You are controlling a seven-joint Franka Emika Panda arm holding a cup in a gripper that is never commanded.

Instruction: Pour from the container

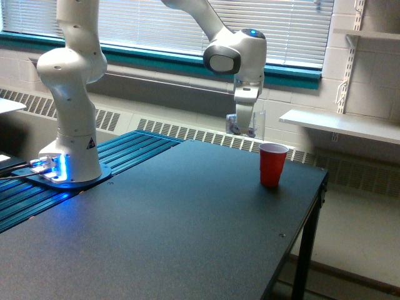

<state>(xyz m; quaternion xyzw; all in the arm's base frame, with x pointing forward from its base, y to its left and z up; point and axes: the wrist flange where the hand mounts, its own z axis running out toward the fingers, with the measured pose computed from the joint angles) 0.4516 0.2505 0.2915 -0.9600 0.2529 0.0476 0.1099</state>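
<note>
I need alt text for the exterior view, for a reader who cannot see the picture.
A white robot arm holds a small clear cup in its end effector, in the air just to the exterior view's left of and above an upright red cup on a dark table. Window blinds cover the upper part of the wall behind.

No readable words, brand names or numbers anywhere in view. Only sign: small black triangular sticker (90,143) on white cylindrical base of robot arm (69,134), at exterior view's left; symbol inside sticker too small to make out. Opaque red plastic cup (272,164) on dark tabletop (162,225): plain, no print visible. White arm housings: no legible lettering.
</note>
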